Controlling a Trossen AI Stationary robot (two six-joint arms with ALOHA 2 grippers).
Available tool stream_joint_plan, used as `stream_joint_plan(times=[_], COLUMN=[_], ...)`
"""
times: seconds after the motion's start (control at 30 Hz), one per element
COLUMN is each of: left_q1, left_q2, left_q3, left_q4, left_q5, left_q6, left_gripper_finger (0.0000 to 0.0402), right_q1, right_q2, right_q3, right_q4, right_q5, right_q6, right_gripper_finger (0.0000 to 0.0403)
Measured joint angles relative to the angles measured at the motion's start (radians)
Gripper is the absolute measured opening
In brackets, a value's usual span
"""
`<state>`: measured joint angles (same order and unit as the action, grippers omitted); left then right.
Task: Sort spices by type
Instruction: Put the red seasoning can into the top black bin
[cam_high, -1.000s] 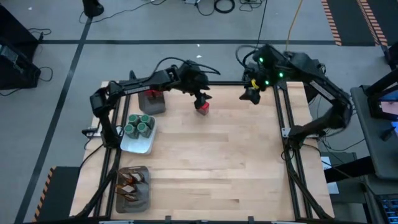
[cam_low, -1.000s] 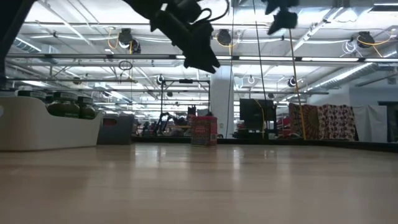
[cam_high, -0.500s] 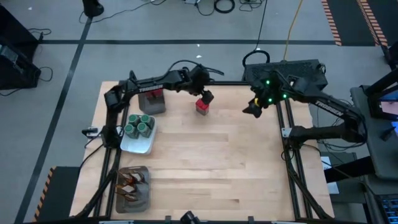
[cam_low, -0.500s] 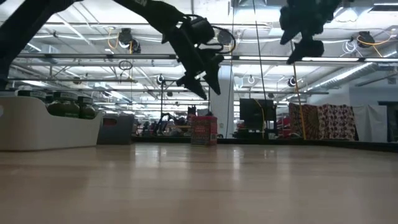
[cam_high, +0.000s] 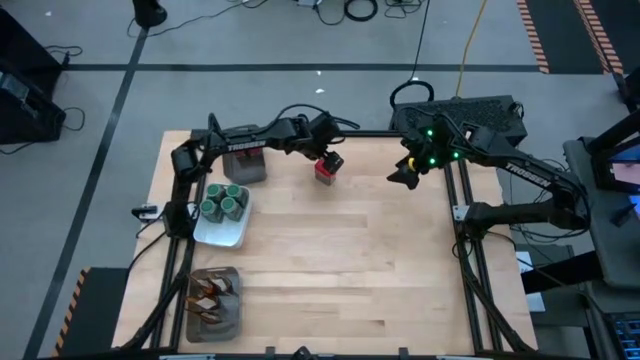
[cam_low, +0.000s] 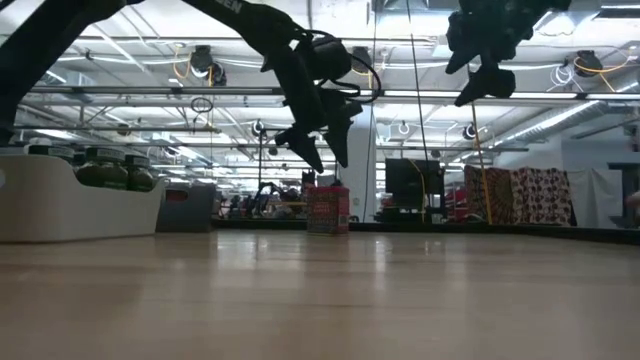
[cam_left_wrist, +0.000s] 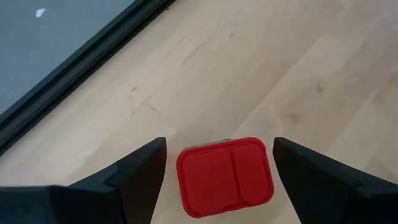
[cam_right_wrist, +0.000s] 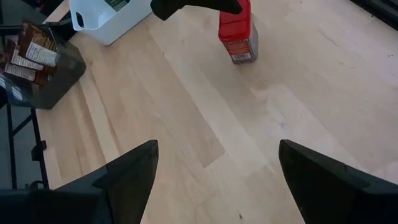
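1. Pale wooden table (cam_high: 330, 260) under bright workshop lights, with open floor and cables beyond its far edge: three containers line my left side, each reading as the home for one kind of spice.

2. At the near corner a grey mesh tray (cam_high: 213, 322) holds the brown-orange sachets (cam_high: 211, 291); beside it a white dish (cam_high: 222, 229) carries the green-lidded jars (cam_high: 223, 201); a second grey tray (cam_high: 247, 168) at the far edge has something red in it, so I judge it the boxes' bin.

3. One red box (cam_left_wrist: 224, 176) stands alone on bare wood near the far edge, apart from that tray, apparently the last item unsorted.

4. My left gripper (cam_high: 330, 160) hangs above the box, fingers spread wide and touching nothing, one on each side of the lid, which I take as lining up for a grasp.

5. The box stands upright, long axis vertical, red lid facing up at my wrist camera.

6. My right gripper (cam_high: 404, 172) waits released over the far right edge, holding nothing.
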<state>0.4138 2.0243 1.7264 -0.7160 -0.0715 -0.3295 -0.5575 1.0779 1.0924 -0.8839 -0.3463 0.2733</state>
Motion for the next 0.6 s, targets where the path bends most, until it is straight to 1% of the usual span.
stream_joint_plan(times=[0.2,0.4,0.6], left_q1=[-0.009,-0.024,-0.025], left_q2=[0.003,0.006,0.006], left_q3=[0.000,-0.001,-0.001], left_q4=[0.005,0.004,0.004], left_q5=[-0.014,-0.060,-0.033], left_q6=[0.030,0.062,0.191], left_gripper_finger=[0.0299,0.0299,0.0299], right_q1=[0.000,0.000,0.000], right_q2=[0.000,0.000,0.000], right_q3=[0.000,0.000,0.000], right_q4=[0.002,0.006,0.006], right_q5=[0.000,0.000,0.000], right_q6=[0.002,0.008,0.014], right_gripper_finger=[0.0316,0.0316,0.0316])
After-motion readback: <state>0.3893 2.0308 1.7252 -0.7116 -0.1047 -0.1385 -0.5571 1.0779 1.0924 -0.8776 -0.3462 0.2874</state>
